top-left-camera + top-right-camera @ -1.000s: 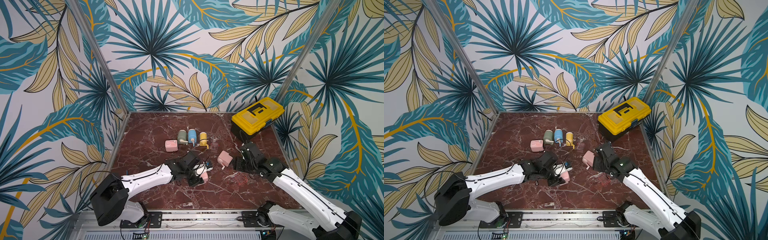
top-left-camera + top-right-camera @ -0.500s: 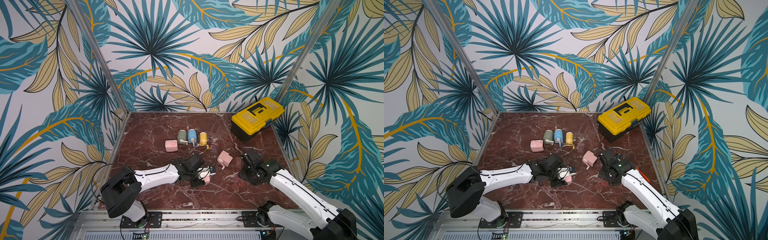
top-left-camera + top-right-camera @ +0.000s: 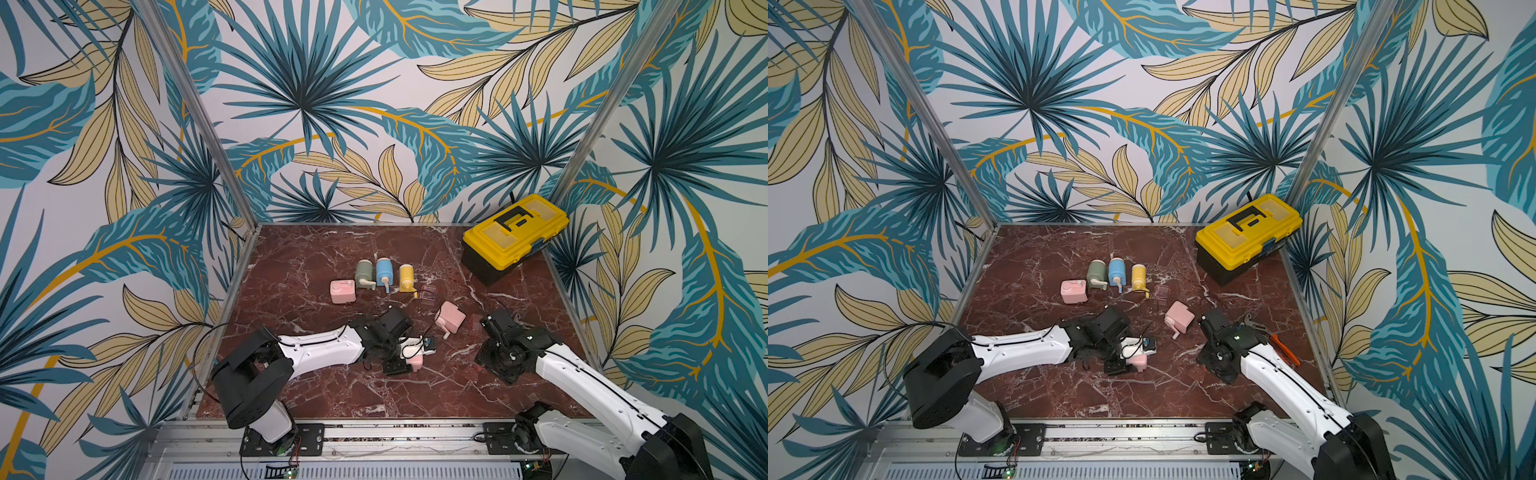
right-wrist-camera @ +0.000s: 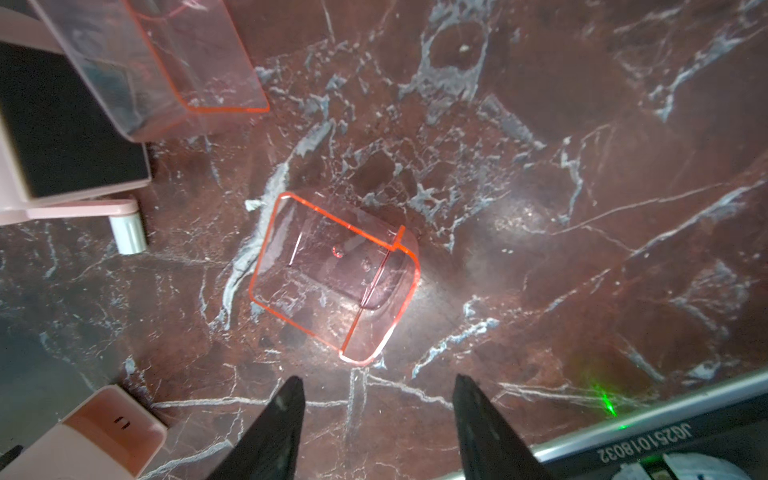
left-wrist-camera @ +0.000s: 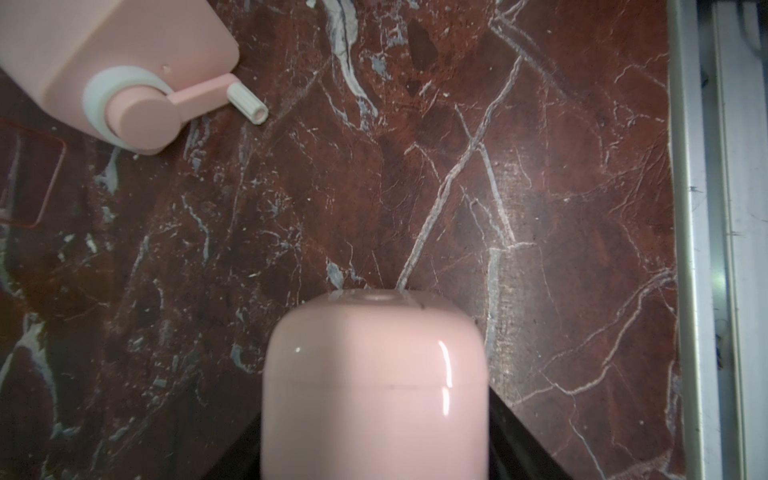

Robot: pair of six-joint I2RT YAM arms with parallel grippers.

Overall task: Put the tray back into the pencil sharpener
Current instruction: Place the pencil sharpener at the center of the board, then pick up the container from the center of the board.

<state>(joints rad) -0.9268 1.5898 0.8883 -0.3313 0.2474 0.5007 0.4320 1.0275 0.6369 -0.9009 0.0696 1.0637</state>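
Red marble table point(image 3: 332, 395), your left gripper point(image 3: 408, 360) clasping the pink sharpener point(image 5: 374, 395) at six o'clock of centre, your right gripper point(image 4: 374, 415) spread and empty, clear tray point(image 4: 332, 278) lying just beyond its tips.

You are looking at the tray point(image 4: 335, 276), a small clear box with glowing pink-orange edges and rounded corners, which is lying flat on the red marble point(image 4: 582, 187) and touching nothing. The pencil sharpener point(image 3: 414, 360), a glossy pale pink body with rounded shoulders, is sitting near the front middle of the marble, apart from the tray. It is showing a small round hole in its far end in the left wrist view.
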